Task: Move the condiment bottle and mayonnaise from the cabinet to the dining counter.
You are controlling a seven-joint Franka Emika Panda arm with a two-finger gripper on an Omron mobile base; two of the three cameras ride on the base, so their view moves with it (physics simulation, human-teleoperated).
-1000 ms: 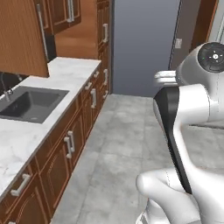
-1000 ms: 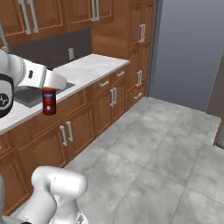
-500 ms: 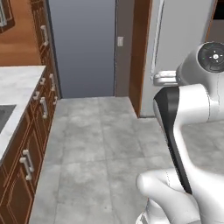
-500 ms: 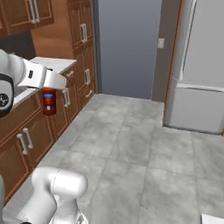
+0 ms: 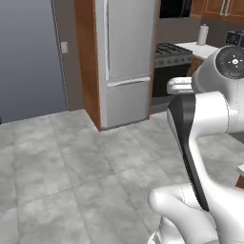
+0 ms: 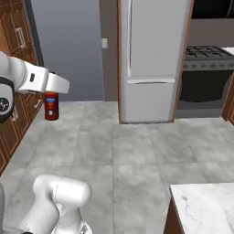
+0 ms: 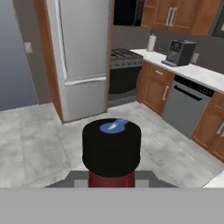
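While the condiment bottle [image 6: 51, 106] is held upright by the closed gripper [image 6: 54, 93] above the floor, it should be kept vertical until the dining counter [image 6: 205, 205] is reached.

The condiment bottle [image 6: 51, 106] top is visible in the hand view.

both base views look forward from behind the arm, sharing the fridge [image 5: 126, 62] [image 6: 153, 59]; hand view (close) too.
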